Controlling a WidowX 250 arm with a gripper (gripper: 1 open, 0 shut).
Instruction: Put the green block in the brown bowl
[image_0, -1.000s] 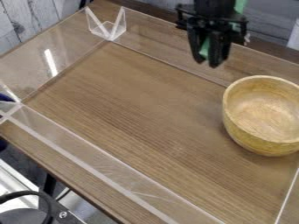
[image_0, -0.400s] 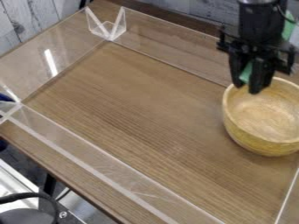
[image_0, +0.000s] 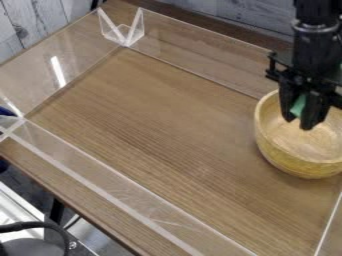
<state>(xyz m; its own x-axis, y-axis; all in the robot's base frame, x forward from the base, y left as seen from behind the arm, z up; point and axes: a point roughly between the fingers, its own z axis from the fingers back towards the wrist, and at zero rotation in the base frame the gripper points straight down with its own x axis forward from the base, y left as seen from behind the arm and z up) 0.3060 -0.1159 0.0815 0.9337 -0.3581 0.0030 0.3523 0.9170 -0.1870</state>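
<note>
Green block (image_0: 299, 103): a small light green bar, seen only as a sliver between the dark fingers of the gripper (image_0: 309, 112). It hangs upright, its long axis pointing down, over the inside of the bowl. Whether its lower end touches the bowl's floor cannot be told.

Gripper: black, pointing almost straight down, its fingers drawn together and clamped on the green block. It sits over the far part of the bowl's hollow, and its tips reach below the line of the rim as seen from this camera. The arm above it rises out of the top edge of the picture.

Brown bowl (image_0: 278, 146): round, light tan wood with thick walls and visible grain. It stands upright at the right side of the table, partly cut off by the right edge of the picture.

Table (image_0: 147, 130): brown wood-grain top, the grain running lengthwise.

Clear wall (image_0: 80, 170): a low see-through plastic barrier runs round the table's edges, with a folded clear bracket (image_0: 120, 28) at the far left corner.

Background: pale planks at the upper left; dark cables at the lower left.
</note>
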